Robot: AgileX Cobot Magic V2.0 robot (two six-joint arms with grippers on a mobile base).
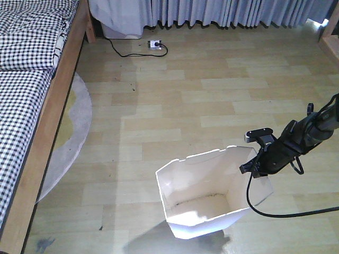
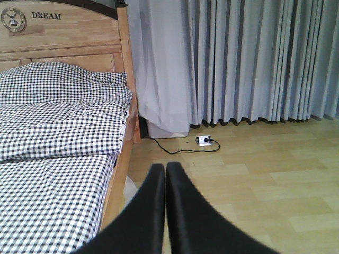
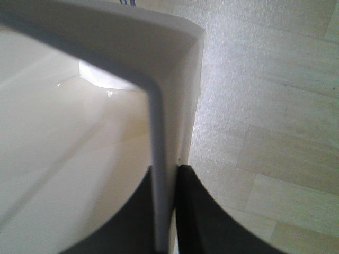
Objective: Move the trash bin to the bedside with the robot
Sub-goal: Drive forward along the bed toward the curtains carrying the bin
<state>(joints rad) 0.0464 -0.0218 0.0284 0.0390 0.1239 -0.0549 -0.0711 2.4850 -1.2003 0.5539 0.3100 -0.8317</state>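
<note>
The white trash bin [image 1: 204, 193] hangs above the wooden floor at the lower middle of the front view, its cream inside showing. My right gripper [image 1: 256, 168] is shut on the bin's right rim; in the right wrist view the thin bin wall [image 3: 159, 132] runs between the two black fingers [image 3: 193, 211], one inside and one outside. The bed [image 1: 26, 79] with checked bedding and a light-brown frame lies along the left, well apart from the bin. My left gripper [image 2: 165, 168] is shut on nothing, facing the bed [image 2: 58, 137] and the curtains.
A pale round rug [image 1: 74, 132] pokes out from under the bed. A white power strip [image 1: 154, 45] with a black cable lies by the grey curtains [image 1: 222, 11] at the far wall. A wooden furniture leg [image 1: 327, 37] shows at the upper right.
</note>
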